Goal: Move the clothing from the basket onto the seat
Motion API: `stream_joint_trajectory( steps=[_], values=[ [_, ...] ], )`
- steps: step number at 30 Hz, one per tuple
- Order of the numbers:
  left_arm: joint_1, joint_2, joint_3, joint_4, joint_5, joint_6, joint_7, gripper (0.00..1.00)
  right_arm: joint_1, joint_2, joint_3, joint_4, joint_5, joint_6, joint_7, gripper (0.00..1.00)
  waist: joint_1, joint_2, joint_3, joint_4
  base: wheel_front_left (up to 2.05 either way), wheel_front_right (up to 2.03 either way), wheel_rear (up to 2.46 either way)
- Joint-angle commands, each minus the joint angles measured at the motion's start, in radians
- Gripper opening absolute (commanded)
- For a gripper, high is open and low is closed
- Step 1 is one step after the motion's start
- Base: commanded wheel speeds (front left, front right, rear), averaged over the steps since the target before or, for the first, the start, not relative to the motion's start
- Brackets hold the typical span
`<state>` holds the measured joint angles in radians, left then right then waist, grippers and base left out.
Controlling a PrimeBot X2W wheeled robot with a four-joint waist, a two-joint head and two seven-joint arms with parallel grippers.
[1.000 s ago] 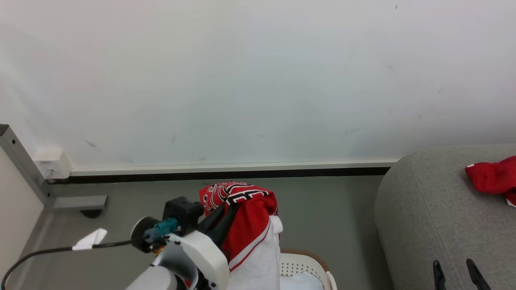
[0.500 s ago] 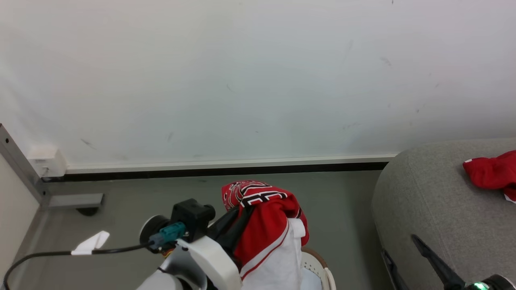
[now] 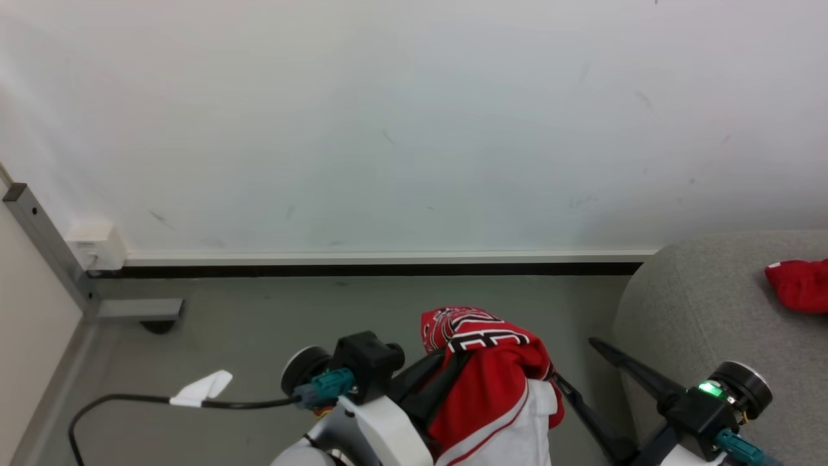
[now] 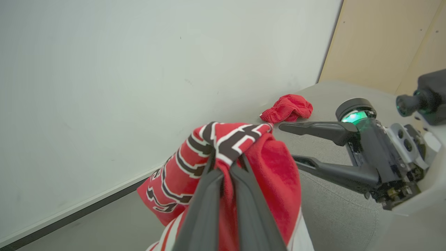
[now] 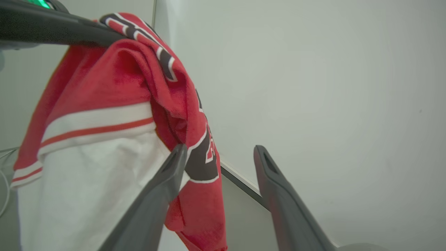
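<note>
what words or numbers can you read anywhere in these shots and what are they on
No text reads whole.
jersey, pinched in the left gripper: black white-edged lettering, crumpled and folded, not readable.
same jersey, right wrist view: part of a black figure, cut by a fold, cannot tell which.
red garment on the seat: no print visible.
white tag on the cable: no writing visible.

jersey: lower part off bottom edge (lettering folded, unreadable) | red garment: clipped at right edge
</note>
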<state>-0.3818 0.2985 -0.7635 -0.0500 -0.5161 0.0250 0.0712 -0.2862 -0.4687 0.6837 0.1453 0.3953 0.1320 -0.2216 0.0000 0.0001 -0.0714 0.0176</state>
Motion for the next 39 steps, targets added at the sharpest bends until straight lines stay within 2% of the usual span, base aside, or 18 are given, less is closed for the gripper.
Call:
stream_joint_trajectory(
  steps=[1,6,10,11,13,14,17,28,29,30,31,32,33,37,39],
  values=[
    [-0.008,-0.001,-0.004,-0.004,0.009,-0.007,0.004,0.0,-0.019,0.004,0.013,0.012,0.02,-0.003,-0.006,1.0,0.0,-0.0001,0.001,0.005,0.0,0.0,0.0],
    [-0.021,-0.02,-0.034,-0.007,0.007,-0.025,0.011,0.0,-0.093,0.039,0.109,0.103,0.078,-0.003,-0.019,1.0,0.0,-0.0001,0.004,0.022,0.0,0.0,0.0],
    [-0.028,-0.031,-0.048,-0.011,-0.003,-0.038,0.015,0.0,-0.134,0.095,0.15,0.212,0.146,-0.003,-0.03,1.0,0.0,-0.0001,0.006,0.031,0.0,0.0,0.0],
    [-0.03,-0.034,-0.05,-0.011,-0.005,-0.041,0.016,0.0,-0.142,0.109,0.157,0.244,0.16,-0.003,-0.034,0.82,0.0,-0.0001,0.006,0.035,0.0,0.0,0.0],
    [-0.034,-0.04,-0.056,-0.008,-0.013,-0.046,0.017,0.0,-0.148,0.139,0.132,0.309,0.205,-0.003,-0.037,0.08,0.0,-0.0001,0.005,0.044,0.0,0.0,0.0],
    [-0.036,-0.039,-0.056,-0.007,-0.012,-0.046,0.016,0.0,-0.151,0.157,0.117,0.33,0.22,-0.003,-0.041,0.0,0.0,-0.0001,0.006,0.048,0.0,0.0,0.0],
    [-0.034,-0.035,-0.054,-0.001,-0.015,-0.042,0.015,0.0,-0.137,0.208,0.073,0.348,0.294,-0.002,-0.043,0.0,0.0,-0.0001,0.007,0.054,0.0,0.0,0.0],
    [-0.017,-0.016,-0.04,0.034,-0.008,-0.019,-0.009,0.0,-0.098,0.197,-0.027,0.284,0.374,-0.002,-0.044,0.0,0.0,-0.0001,0.015,0.046,0.0,0.0,0.0],
    [-0.016,-0.018,-0.037,0.039,-0.007,-0.015,-0.017,0.16,-0.099,0.195,-0.034,0.28,0.38,-0.002,-0.044,0.0,0.0,-0.0001,0.016,0.045,0.0,0.0,0.0],
    [-0.016,-0.02,-0.036,0.043,-0.002,-0.013,-0.02,0.44,-0.103,0.191,-0.045,0.275,0.381,-0.002,-0.044,0.0,0.0,-0.0001,0.017,0.043,0.0,0.0,0.0],
    [-0.016,-0.021,-0.037,0.049,0.001,-0.008,-0.026,0.63,-0.108,0.187,-0.057,0.27,0.372,-0.002,-0.044,0.0,0.0,-0.0001,0.018,0.041,0.0,0.0,0.0],
    [-0.014,-0.023,-0.038,0.054,0.005,-0.007,-0.03,0.92,-0.11,0.185,-0.065,0.264,0.365,-0.003,-0.044,0.0,0.0,-0.0001,0.019,0.04,0.0,0.0,0.0],
    [-0.012,-0.026,-0.038,0.059,0.004,-0.005,-0.035,1.0,-0.112,0.183,-0.077,0.257,0.363,-0.002,-0.044,0.0,0.0,-0.0001,0.019,0.038,0.0,0.0,0.0],
    [-0.006,-0.035,-0.042,0.074,0.005,0.001,-0.049,1.0,-0.111,0.168,-0.115,0.234,0.353,-0.002,-0.044,0.0,0.0,-0.0001,0.021,0.032,0.0,0.0,0.0],
    [0.001,-0.047,-0.047,0.093,0.008,0.009,-0.065,1.0,-0.103,0.159,-0.168,0.206,0.348,-0.003,-0.044,0.0,0.0,-0.0001,0.023,0.02,0.0,0.0,0.0]
  ],
)
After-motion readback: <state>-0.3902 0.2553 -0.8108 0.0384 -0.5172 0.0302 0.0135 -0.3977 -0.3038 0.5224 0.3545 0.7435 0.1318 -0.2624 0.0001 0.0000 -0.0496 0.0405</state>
